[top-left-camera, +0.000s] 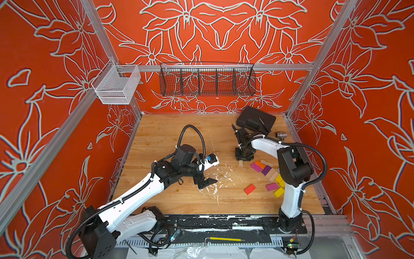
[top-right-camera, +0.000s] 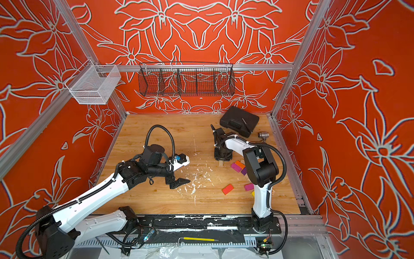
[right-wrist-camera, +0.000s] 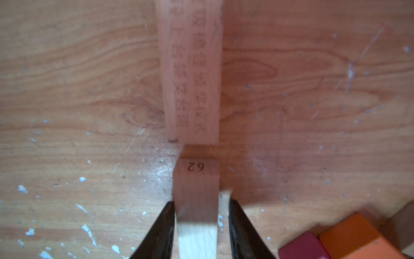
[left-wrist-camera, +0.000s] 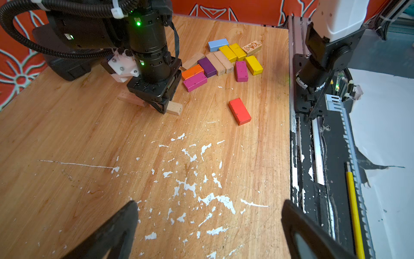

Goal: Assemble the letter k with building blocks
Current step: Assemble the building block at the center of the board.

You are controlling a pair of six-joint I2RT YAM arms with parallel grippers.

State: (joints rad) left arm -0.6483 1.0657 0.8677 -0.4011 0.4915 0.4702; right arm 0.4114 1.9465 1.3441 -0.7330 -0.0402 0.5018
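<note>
The right pincer (right-wrist-camera: 201, 201) is down over a plain wood block (right-wrist-camera: 196, 181) stamped 62. Its jaws are only slightly apart. One finger (right-wrist-camera: 161, 228) looks pressed against the block's long side, and there's a sliver of worktop (right-wrist-camera: 67, 89) showing beside the other. So it's a loose straddle rather than a real grip, and the block looks to be lying flat.

That block lies end to end with a printed wood block (right-wrist-camera: 190, 67), around the middle of the worktop and a bit toward the right edge. The ends just about meet, but I can't tell if they actually touch. My guess is that this pair is the upright of the k.

To do this bit well, I'd spread the jaws until both fingers are off the sides, then lift straight up. If it drifts sideways at all, the finger that's touching will probably knock the line crooked.

The spare blocks (left-wrist-camera: 224, 60) are bunched by the right edge, with a red block (left-wrist-camera: 239, 111) on its own, closer to the near edge. The slanted arms would come from those.

The left pincer (left-wrist-camera: 210, 224) hangs wide open and empty over the scuffed patch, well apart from all the blocks. I'd leave it there.
</note>
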